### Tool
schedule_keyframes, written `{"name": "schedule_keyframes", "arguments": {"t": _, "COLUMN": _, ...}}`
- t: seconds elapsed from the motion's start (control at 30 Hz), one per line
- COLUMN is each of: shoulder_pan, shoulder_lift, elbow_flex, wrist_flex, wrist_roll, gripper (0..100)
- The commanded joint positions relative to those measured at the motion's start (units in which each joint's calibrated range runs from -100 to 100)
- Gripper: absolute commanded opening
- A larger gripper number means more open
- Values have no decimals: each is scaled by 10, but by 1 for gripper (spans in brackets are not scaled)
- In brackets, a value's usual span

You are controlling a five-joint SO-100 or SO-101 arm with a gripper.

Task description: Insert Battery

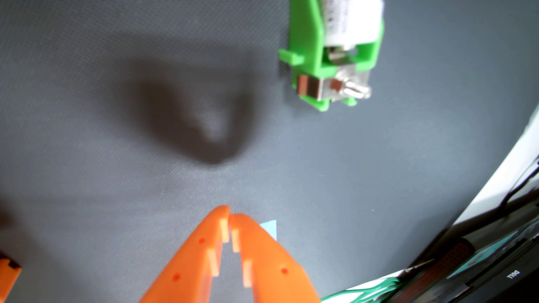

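Surface: grey woven mat point(87, 87) covers the bench and fills most of the wrist view, slightly blurred.
Gripper: orange gripper point(230, 217) enters from the bottom edge, its two fingers drawn together so the tips meet; nothing sits between them.
Shadow: dark, soft-edged shadow point(204, 125) lies on the mat ahead of the tips.
Tape: small light-blue patch point(269, 228) shows on the mat just right of the fingers, partly hidden by them.
Holder: green plastic holder point(309, 38) lies at the top right, well apart from the gripper, with metal contacts and a screw point(357, 89) at its near end.
Battery: white cylindrical battery point(354, 20) sits inside the holder, cut off by the top edge.
Edge clutter: dark Dell device point(495, 274) and green wires point(364, 292) crowd the bottom right corner, beyond the mat.
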Motion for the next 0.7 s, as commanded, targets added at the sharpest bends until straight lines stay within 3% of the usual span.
{"name": "schedule_keyframes", "arguments": {"t": 0.0, "shoulder_pan": -2, "shoulder_lift": -7, "elbow_flex": -3, "wrist_flex": -3, "wrist_roll": 0, "gripper": 2}}
{"name": "schedule_keyframes", "arguments": {"t": 0.67, "shoulder_pan": 0, "shoulder_lift": -6, "elbow_flex": -3, "wrist_flex": -3, "wrist_roll": 0, "gripper": 2}}
